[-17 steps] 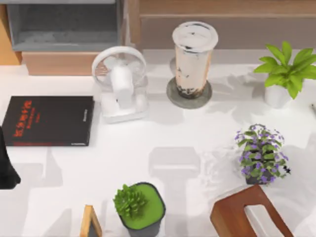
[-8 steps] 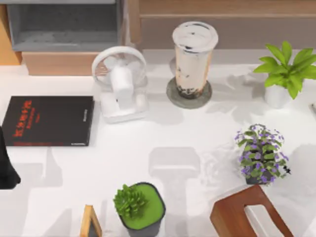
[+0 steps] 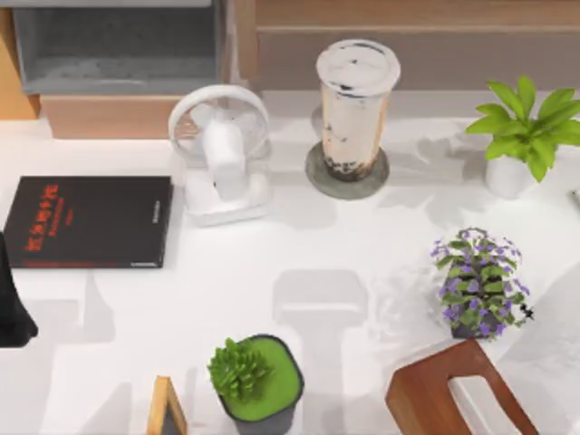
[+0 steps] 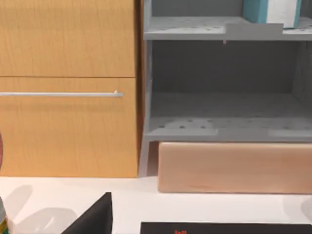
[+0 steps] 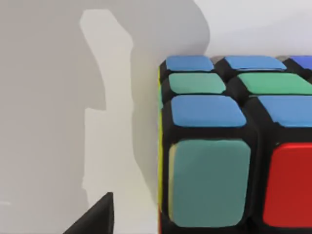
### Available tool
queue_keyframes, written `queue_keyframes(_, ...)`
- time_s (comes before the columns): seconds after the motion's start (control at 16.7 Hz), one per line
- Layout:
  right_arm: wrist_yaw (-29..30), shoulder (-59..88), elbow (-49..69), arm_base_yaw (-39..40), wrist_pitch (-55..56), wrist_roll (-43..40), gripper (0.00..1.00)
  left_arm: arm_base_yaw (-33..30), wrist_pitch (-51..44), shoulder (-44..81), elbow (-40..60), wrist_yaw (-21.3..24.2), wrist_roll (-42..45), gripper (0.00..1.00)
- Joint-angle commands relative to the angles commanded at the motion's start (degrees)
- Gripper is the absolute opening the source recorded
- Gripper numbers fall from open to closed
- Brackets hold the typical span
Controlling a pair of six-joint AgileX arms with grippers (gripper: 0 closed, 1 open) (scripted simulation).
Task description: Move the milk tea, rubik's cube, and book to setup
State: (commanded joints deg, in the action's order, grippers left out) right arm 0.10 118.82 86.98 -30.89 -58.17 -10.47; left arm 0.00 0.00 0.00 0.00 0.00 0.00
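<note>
Top view: milk tea stands far centre on a coaster, tall, top-heavy; grip mid-body, gently. Black book sits on the table, rigid. Right wrist view: rubik's cube close up, rigid; fingers' spread can't tell.

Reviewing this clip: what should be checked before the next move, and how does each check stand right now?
1. Milk tea upright on its grey coaster: ok.
2. Rubik's cube close in front of the right gripper: ok.
3. Cube actually gripped: cannot tell.
4. Book located, on the table at the left: ok.
5. Room around the milk tea: the fan stands close on its left; not ok for a wide approach.
6. Left arm parked at the table's left edge, apart from the black book: ok.
</note>
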Motion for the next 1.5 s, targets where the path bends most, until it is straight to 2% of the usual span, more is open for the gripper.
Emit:
queue_keyframes(0.72,0.00,0.00,0.00,0.00,0.00,0.00,0.02,0.00,0.00,0.00,0.00,0.00,0.00,1.00)
queue_keyframes(1.5,0.03,-0.82,2.16,-0.03,-2.91,0.01,0.00,0.00,0.00,0.00,0.00,0.00,0.00,1.00)
